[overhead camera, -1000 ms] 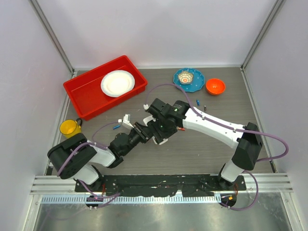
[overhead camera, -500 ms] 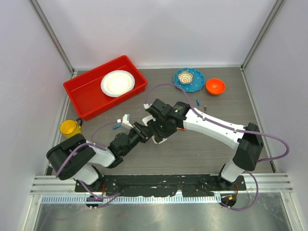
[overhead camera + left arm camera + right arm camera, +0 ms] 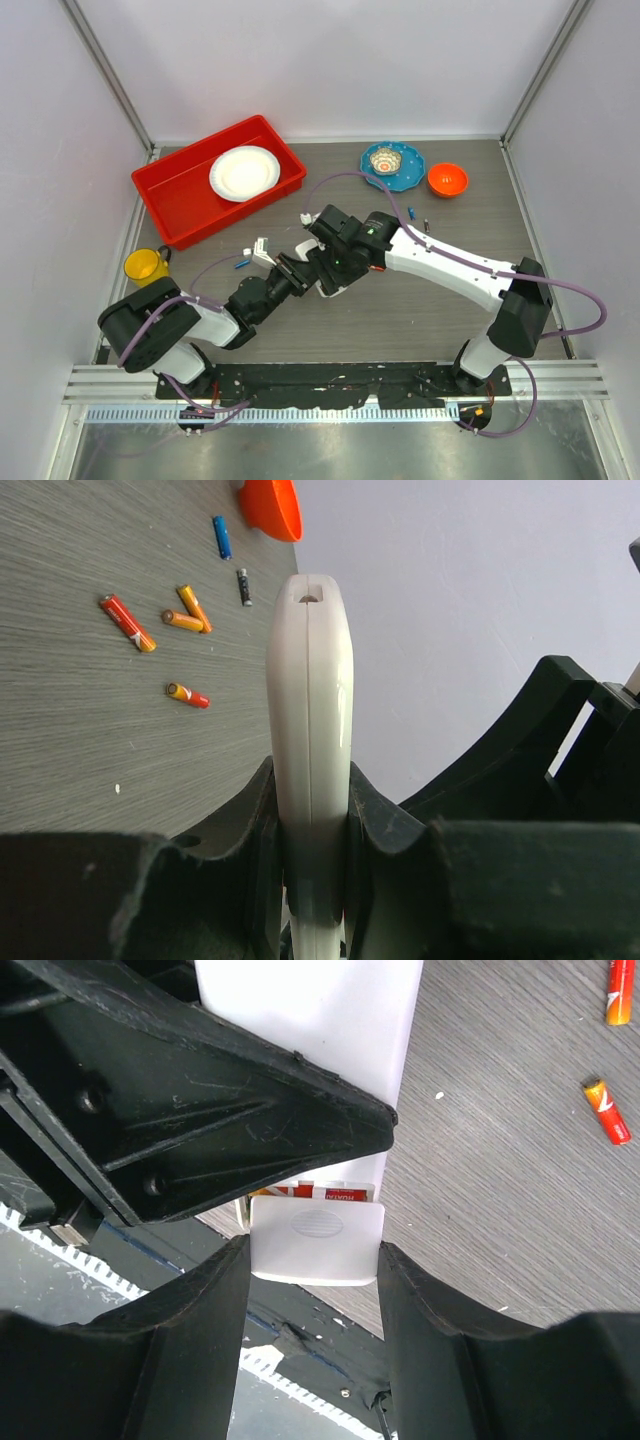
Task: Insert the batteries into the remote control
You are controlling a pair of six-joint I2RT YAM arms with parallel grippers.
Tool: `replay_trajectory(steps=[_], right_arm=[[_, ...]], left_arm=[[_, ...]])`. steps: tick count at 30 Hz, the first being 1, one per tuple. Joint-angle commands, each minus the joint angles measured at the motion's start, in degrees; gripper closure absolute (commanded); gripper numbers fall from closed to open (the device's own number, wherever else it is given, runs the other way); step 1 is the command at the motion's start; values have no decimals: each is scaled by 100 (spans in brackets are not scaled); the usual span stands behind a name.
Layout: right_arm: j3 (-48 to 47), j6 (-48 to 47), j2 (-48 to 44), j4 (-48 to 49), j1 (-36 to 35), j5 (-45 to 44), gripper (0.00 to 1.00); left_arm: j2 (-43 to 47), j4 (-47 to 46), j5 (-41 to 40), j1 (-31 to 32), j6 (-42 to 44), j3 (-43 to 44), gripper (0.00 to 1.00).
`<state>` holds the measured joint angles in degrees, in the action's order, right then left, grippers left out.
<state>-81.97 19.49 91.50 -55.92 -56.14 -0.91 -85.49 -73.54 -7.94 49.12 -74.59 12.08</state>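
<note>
My left gripper point(image 3: 310, 810) is shut on the white remote control point(image 3: 310, 730), held edge-on above the table; the pair shows mid-table in the top view point(image 3: 295, 272). My right gripper point(image 3: 312, 1260) is shut on the remote's small white battery cover point(image 3: 316, 1239), at the end of the remote's plain back point(image 3: 330, 1020). Red-orange batteries point(image 3: 320, 1192) show in the compartment just above the cover. Loose batteries lie on the table: red-orange ones point(image 3: 127, 623) point(image 3: 188, 694), a blue one point(image 3: 221, 537), a dark one point(image 3: 243, 586). Another blue one point(image 3: 241, 264) lies left of the grippers.
A red tray point(image 3: 170, 205) holding a white plate point(image 3: 244, 172) stands at the back left. A yellow cup point(image 3: 146, 266) is at the left edge. A blue plate point(image 3: 408, 172) with a small bowl and an orange bowl point(image 3: 447, 179) stand at the back right.
My right wrist has shifted slightly at the remote. The left arm and the remote have hardly moved.
</note>
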Motion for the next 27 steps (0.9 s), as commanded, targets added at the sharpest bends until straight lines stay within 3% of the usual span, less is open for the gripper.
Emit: replay_trajectory(steps=[1, 27], right_arm=[[-20, 55, -273, 345, -37, 222, 99], [129, 38, -212, 336, -29, -313, 99]], left_arm=[[-20, -996, -120, 45, -30, 58, 100], [50, -890, -58, 45, -56, 67, 100]])
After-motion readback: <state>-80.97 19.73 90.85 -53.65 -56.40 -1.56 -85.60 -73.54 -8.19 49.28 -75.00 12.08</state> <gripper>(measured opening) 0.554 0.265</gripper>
